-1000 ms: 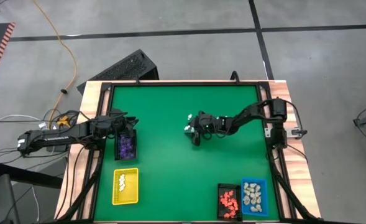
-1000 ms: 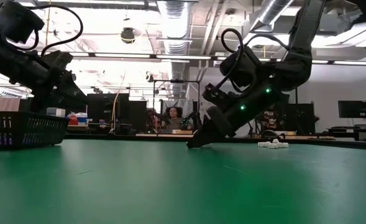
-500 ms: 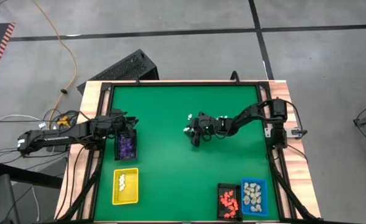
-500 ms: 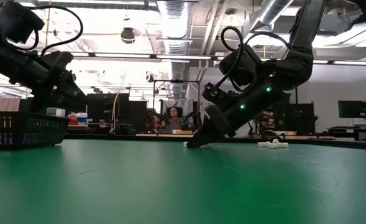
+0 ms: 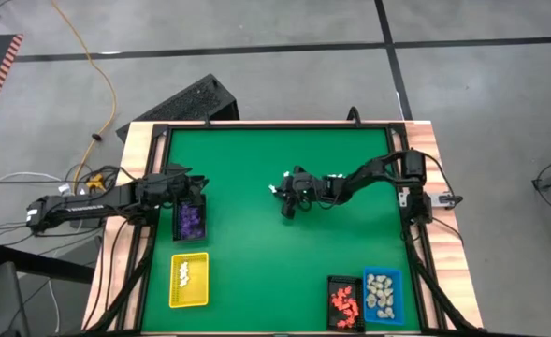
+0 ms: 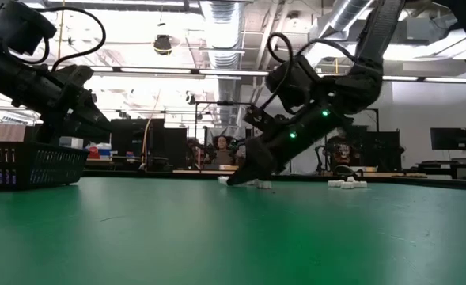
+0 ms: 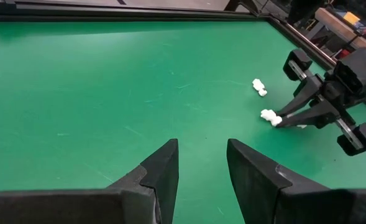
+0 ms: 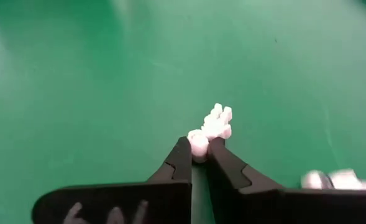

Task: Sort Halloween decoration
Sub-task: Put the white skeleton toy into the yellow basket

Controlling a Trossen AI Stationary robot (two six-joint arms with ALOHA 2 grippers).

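Right pincer (image 8: 198, 151): tips down near the middle of the green felt worktop (image 5: 256, 253), closed around a tiny white skeleton-like figurine (image 8: 209, 129) (which lies on the felt).
Left pincer (image 7: 201, 163): fingers parted, holding nothing, above the black mesh tray of purple figurines (image 5: 191, 220).
Other white figurines (image 7: 259, 87): loose nearby.

No text, label, brand, number or sign can be read anywhere.

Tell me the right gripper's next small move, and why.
Probably a short straight lift. The right gripper sits low on the green table with its fingertips pinched on a tiny white figurine, so raising it would show whether the grasp holds.
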